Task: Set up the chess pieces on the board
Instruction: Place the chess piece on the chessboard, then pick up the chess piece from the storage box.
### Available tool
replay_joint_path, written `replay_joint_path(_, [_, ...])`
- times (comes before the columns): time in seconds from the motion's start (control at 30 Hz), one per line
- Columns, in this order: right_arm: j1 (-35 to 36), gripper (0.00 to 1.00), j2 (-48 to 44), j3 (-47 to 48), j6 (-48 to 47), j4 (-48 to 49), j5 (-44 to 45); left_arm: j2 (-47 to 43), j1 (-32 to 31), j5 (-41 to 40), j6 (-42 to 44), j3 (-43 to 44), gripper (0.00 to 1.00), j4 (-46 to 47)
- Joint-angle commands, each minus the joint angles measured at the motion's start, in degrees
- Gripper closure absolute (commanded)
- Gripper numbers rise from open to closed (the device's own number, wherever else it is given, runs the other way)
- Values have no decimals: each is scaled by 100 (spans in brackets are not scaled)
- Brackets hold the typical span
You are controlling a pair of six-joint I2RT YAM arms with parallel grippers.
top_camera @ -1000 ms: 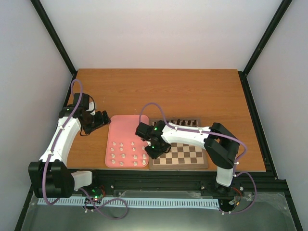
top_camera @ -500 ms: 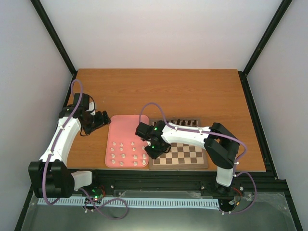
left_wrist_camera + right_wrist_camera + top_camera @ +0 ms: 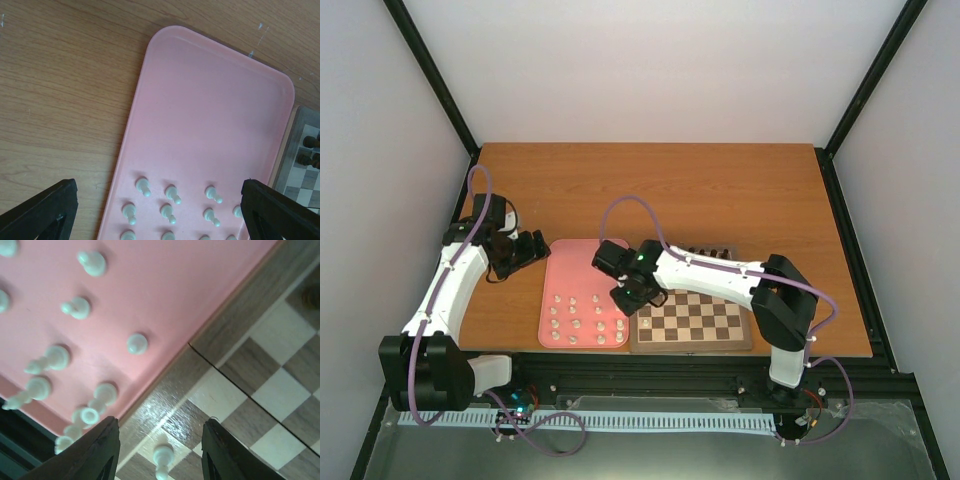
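Note:
The wooden chessboard (image 3: 692, 345) lies at the near right, with dark pieces (image 3: 705, 252) on its far row. Several small white pieces (image 3: 575, 320) stand in the pink tray (image 3: 582, 262) to its left. My right gripper (image 3: 628, 297) is open and empty above the seam between tray and board. In the right wrist view a white pawn (image 3: 162, 456) stands on a cream square of the board (image 3: 280, 385), at its corner next to the tray (image 3: 175, 285), between my open gripper's fingers (image 3: 160, 432). My left gripper (image 3: 532, 246) is open and empty beside the tray's far left corner.
In the left wrist view the open left gripper (image 3: 159, 186) looks over the tray (image 3: 210, 100), with white pieces (image 3: 143, 186) at its near end and the board's dark pieces (image 3: 311, 142) at the right edge. Bare brown table lies behind.
My right gripper has moved back and left from the board's near left corner toward the tray. The left arm has not moved.

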Motion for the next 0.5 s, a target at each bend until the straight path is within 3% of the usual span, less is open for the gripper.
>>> replay_joint_path(0.0, [74, 56, 134, 420, -206, 47, -81, -85, 25, 43, -63, 34, 0, 76])
replay_joint_path(0.47, [304, 60, 329, 608, -639, -5, -830, -149, 21, -35, -104, -64, 0, 90])
